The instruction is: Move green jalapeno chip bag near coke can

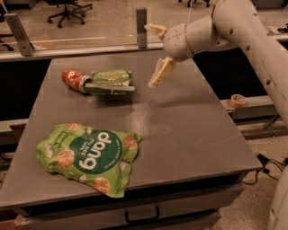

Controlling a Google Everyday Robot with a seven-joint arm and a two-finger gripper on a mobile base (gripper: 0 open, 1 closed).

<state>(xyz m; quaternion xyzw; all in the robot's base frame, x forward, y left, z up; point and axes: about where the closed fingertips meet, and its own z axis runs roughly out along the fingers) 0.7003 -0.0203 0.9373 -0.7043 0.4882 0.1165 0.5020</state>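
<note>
Nearest the camera, a large bright-green "dang" bag (pixel 90 155) lay flat on the grey counter (pixel 193 126), close to its front left corner. A bare stretch of surface separated it from the things farther back. Toward the back left, the green jalapeno chip bag (pixel 110 81) lay on its side, its left end touching the coke can (pixel 74 79), which also lay tipped over with its red body pointing left. Just to the right of the chip bag and above the surface hung the claw (pixel 155 53), spread wide and holding nothing, apart from the bag. A roll of tape (pixel 237 100) sat on a ledge off the right edge. Beyond the back rail stood an office chair (pixel 67 6).
</note>
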